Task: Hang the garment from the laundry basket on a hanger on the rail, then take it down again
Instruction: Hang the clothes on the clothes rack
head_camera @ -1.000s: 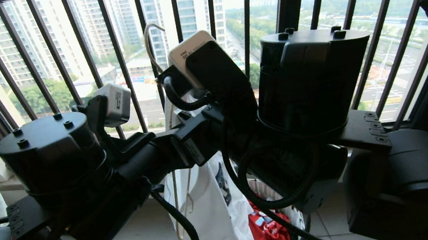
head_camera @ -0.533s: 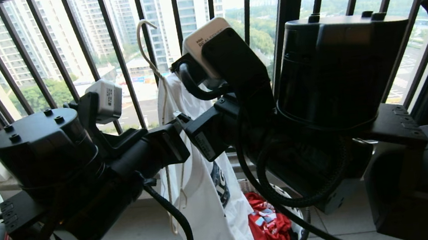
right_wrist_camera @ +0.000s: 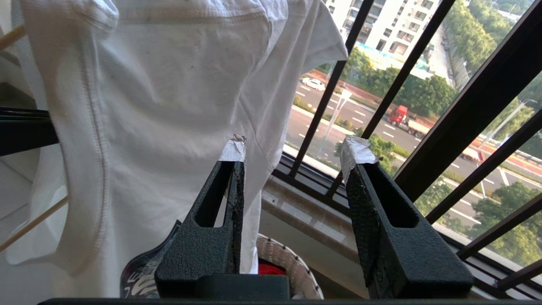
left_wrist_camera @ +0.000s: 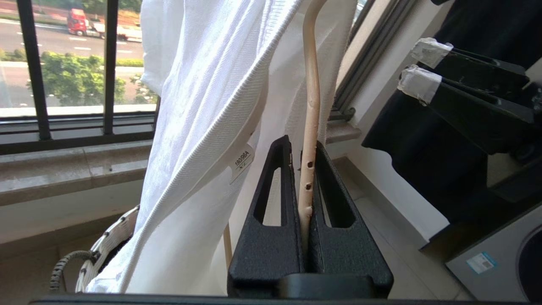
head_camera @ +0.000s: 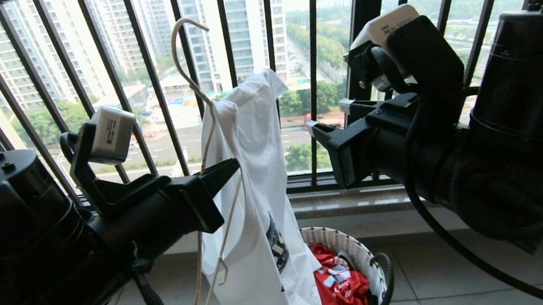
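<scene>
My left gripper is shut on one side arm of the cream-white hanger, holding it upright with the hook uppermost. The white garment is draped over one shoulder of the hanger and hangs down to the laundry basket on the floor. My right gripper stands open just to the right of the shirt, with nothing between its taped fingertips. The rail is out of view.
A red garment lies in the basket. The black barred window railing and its sill stand close behind the shirt. A dark garment and a grey appliance are on the right.
The right gripper has drawn away to the right, off the shirt's shoulder. The arms have parted, and the shirt now hangs from the hanger alone. The left gripper still holds the hanger's side arm.
</scene>
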You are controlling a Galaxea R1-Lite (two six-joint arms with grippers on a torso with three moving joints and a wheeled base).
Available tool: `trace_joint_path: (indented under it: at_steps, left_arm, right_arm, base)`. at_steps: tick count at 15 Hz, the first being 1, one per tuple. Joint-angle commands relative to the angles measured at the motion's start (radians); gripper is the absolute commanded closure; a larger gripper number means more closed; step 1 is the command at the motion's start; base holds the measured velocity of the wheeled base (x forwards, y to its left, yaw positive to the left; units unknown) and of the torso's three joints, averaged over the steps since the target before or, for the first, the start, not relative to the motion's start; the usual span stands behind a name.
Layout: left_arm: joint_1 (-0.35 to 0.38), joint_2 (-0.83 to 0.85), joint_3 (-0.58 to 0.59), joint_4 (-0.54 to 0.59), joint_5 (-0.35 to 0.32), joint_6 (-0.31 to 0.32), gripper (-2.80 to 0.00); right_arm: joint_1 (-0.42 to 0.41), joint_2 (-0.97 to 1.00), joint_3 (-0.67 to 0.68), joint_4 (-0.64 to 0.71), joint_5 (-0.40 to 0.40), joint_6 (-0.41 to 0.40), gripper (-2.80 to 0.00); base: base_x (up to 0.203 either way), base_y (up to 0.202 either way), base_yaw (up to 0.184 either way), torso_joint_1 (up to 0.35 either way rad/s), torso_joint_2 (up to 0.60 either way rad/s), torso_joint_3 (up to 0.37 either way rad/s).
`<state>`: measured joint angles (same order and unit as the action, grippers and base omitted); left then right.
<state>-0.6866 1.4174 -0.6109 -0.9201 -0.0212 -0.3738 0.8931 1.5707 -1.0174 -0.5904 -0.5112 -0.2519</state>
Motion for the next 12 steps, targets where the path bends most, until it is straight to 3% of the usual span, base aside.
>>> trace_joint_path:
  at_steps: [1, 3, 6, 10, 12]
  left_arm:
    - [0.036, -0.057, 0.04, -0.005, -0.13, -0.051, 0.0]
    - [0.117, -0.081, 0.053, -0.003, -0.278, -0.13, 0.0]
    - [0.208, -0.089, 0.076, 0.001, -0.458, -0.191, 0.0]
    - [0.214, -0.09, 0.136, 0.003, -0.62, -0.197, 0.0]
    - [0.214, -0.094, 0.156, 0.003, -0.675, -0.197, 0.0]
  right_arm:
    - [-0.058, -0.047, 0.053, 0.004, 0.004, 0.025, 0.0]
    - [-0.112, -0.058, 0.072, 0.027, 0.019, 0.079, 0.0]
    - [-0.136, -0.089, 0.067, 0.123, 0.09, 0.112, 0.0]
    - [-0.137, -0.097, -0.007, 0.287, 0.162, 0.101, 0.0]
    - [-0.139, -0.097, -0.071, 0.413, 0.234, 0.056, 0.0]
  base:
    - [0.0, 0.0, 0.0, 0.0, 0.0, 0.0]
    - [0.0, 0.0, 0.0, 0.0, 0.0, 0.0]
    - [0.0, 0.0, 0.0, 0.0, 0.0, 0.0]
    - [0.0, 0.0, 0.0, 0.0, 0.0, 0.0]
    - [0.0, 0.0, 0.0, 0.0, 0.0, 0.0]
